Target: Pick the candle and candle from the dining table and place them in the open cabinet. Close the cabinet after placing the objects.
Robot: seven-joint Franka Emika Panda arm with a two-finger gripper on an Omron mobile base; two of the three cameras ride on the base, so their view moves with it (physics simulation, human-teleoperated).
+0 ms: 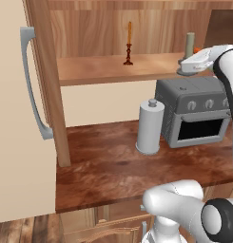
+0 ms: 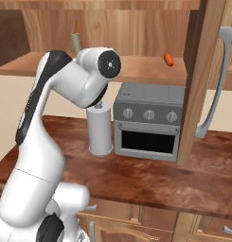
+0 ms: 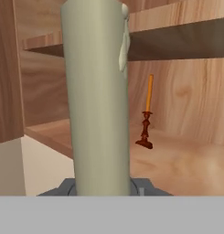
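The fingers (image 1: 188, 66) are clamping the upright beige candle (image 1: 189, 43) by its base, holding it above the cabinet shelf (image 1: 99, 71), right of the taper (image 1: 129, 43).

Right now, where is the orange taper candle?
The orange taper candle stands upright on the cabinet's lower shelf, mid-shelf near the back wall, left of the beige candle.

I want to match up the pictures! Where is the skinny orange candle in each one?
Left base view: the orange taper candle stands on the cabinet shelf, upper middle.
Right base view: just its orange tip peeks out at the upper left, behind the beige candle.
Hand view: right of centre, beyond the big beige candle.
Shared landmark: the beige candle, seen near it in every view.
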